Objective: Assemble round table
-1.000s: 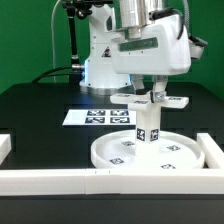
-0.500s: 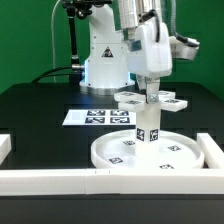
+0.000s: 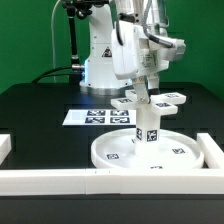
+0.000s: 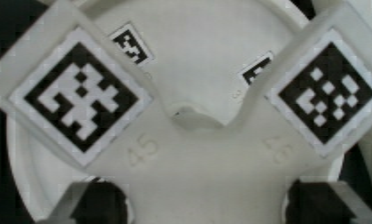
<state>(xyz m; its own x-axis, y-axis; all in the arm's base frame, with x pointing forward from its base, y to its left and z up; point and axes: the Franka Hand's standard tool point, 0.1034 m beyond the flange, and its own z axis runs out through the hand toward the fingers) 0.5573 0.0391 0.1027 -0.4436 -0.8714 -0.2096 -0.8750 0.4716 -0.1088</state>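
Screwing base (image 3: 150, 100) onto leg (image 3: 146, 125): gripper (image 3: 143, 93) clamps narrow on the base directly beneath it, leg upright below on disc (image 3: 150, 152). Keep wrist axis over leg, press lightly while turning; a tilt would likely jam it.

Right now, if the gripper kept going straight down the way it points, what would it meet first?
The cross-shaped base, directly beneath the gripper. In the wrist view the base fills the frame just beyond the fingers. Whether they already touch or grip it is unclear.
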